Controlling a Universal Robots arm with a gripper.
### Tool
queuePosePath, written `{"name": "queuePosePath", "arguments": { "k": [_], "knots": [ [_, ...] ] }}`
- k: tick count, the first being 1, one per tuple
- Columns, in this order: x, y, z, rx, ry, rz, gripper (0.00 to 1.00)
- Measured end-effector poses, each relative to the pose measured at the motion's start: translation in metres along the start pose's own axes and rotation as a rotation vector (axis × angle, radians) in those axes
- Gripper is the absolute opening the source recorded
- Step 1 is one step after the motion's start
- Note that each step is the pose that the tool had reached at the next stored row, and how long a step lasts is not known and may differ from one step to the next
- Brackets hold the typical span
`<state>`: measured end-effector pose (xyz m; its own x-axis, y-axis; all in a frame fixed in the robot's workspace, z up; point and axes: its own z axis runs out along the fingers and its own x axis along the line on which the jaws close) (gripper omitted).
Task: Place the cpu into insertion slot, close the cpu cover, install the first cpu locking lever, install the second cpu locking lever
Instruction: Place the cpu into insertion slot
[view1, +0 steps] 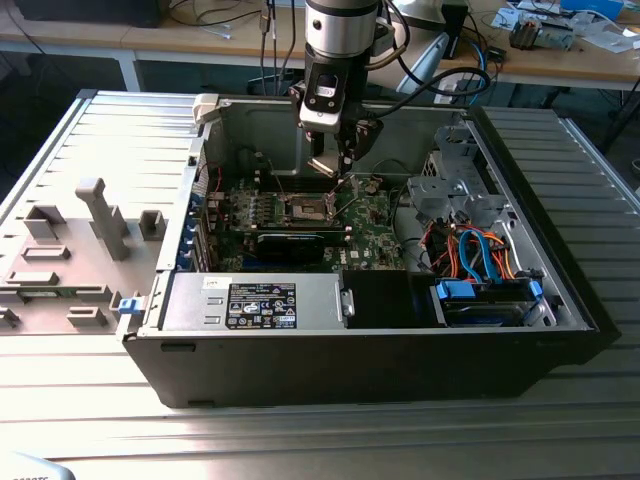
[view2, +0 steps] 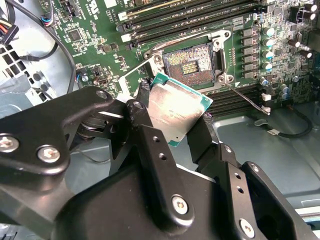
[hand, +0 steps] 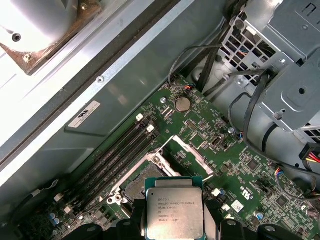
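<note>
This was a robotics or electronics lab. An opened desktop computer case (view1: 400, 350) lay on a ribbed aluminium worktable (view1: 330, 440), with a robot arm (view1: 342, 25) reaching down into it. Along the top of the exterior view ran wooden benches (view1: 150, 45) strewn with cables (view1: 222, 14) and loose hardware (view1: 540, 32); grey fixture blocks (view1: 100, 215) stood at the exterior view's left.

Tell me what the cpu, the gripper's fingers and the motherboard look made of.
The cpu: dull silver-grey metal lid with soft glare, on a thin green board edge. The fingers of the gripper: matte black, bolted; coated metal or hard plastic, I cannot tell. The motherboard: glossy green circuit board, probably fibreglass laminate, with soldered parts.
</note>
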<state>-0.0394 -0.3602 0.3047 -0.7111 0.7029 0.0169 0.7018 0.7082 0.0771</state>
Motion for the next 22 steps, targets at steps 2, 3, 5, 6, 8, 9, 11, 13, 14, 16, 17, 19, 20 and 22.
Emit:
{"name": "queuePosePath", "arguments": {
  "k": [2, 3, 5, 6, 8, 9, 11, 13, 14, 16, 17, 19, 20, 22],
  "knots": [
    [0.0, 0.0, 0.0, 0.0, -0.0001, 0.001, 0.55],
    [0.0, 0.0, 0.0, 0.0, -0.0001, 0.001, 0.55],
    [0.0, 0.0, 0.0, 0.0, -0.0002, 0.002, 0.55],
    [0.0, 0.0, 0.0, 0.0, -0.0002, 0.003, 0.55],
    [0.0, 0.0, 0.0, 0.0, -0.0003, 0.004, 0.55],
    [0.0, 0.0, 0.0, 0.0, -0.0003, 0.004, 0.55],
    [0.0, 0.0, 0.0, -0.0001, -0.0004, 0.005, 0.55],
    [0.0, 0.0, 0.0, -0.0001, -0.0005, 0.006, 0.55],
    [0.0, 0.0, 0.0, -0.0001, -0.0005, 0.006, 0.55],
    [0.0, 0.0, 0.0, -0.0001, -0.0006, 0.007, 0.55],
    [0.0, 0.0, 0.0, -0.0001, -0.0006, 0.008, 0.55],
    [0.0, 0.0, 0.0, -0.0001, -0.0007, 0.009, 0.55],
    [0.0, 0.0, 0.0, -0.0001, -0.0007, 0.009, 0.55],
    [0.0, 0.0, 0.0, -0.0002, -0.0009, 0.011, 0.55]
  ]
}}
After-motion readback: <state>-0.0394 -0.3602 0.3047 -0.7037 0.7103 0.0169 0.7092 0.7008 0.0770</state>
